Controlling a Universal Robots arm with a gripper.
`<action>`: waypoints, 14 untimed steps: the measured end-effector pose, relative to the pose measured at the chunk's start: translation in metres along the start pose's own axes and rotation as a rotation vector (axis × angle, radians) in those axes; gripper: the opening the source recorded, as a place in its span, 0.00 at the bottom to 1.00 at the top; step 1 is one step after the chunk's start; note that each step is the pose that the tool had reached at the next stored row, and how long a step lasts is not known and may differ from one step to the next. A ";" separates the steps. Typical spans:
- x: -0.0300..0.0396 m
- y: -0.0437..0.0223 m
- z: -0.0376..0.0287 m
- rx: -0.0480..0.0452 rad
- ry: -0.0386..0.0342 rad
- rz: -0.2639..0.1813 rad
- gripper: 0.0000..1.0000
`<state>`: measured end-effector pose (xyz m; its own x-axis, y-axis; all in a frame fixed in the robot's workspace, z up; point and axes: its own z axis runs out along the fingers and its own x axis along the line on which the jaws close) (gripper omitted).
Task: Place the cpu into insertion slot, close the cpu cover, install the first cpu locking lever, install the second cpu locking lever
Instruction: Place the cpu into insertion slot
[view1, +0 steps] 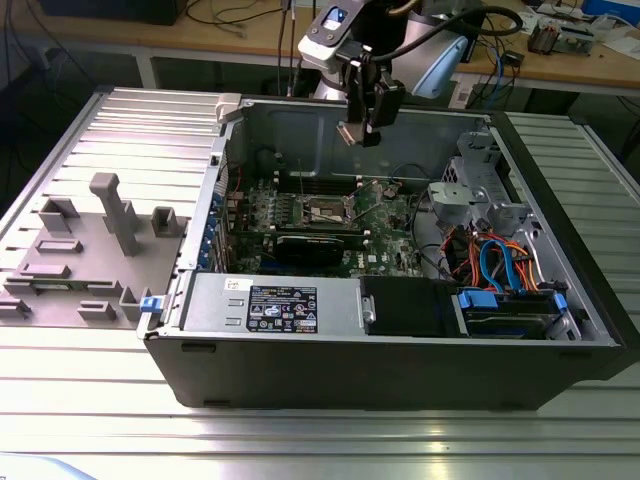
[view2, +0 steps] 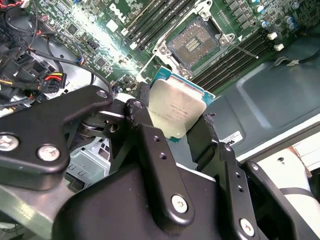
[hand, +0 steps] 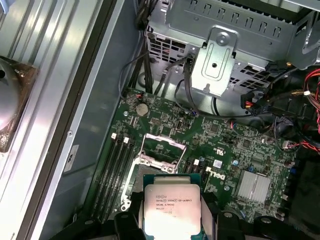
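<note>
My gripper hangs above the open computer case, shut on the cpu, a flat square chip with a silver top and a green edge. Its black fingers press on two opposite edges of the chip. In both wrist views the cpu is well above the green motherboard. The insertion slot lies bare below it, with a dark pin field inside a silver rim, also seen as the insertion slot. A thin metal locking lever sticks out beside it. I cannot tell the cpu cover from the slot's silver rim.
Long black memory slots flank the socket. A black graphics card lies in front of it. A metal drive cage and bundled cables fill the exterior view's right. A grey fixture plate sits outside the case, at that view's left.
</note>
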<state>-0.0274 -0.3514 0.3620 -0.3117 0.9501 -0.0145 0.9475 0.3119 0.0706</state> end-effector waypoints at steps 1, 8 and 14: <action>0.0000 0.0000 0.0001 -0.0001 0.0001 0.000 0.54; 0.0000 0.0000 0.0001 -0.0001 0.0000 0.000 0.54; 0.0000 0.0000 0.0001 0.0003 -0.0020 0.029 0.54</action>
<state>-0.0274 -0.3514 0.3619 -0.2844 0.9586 -0.0144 0.9560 0.2847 0.0707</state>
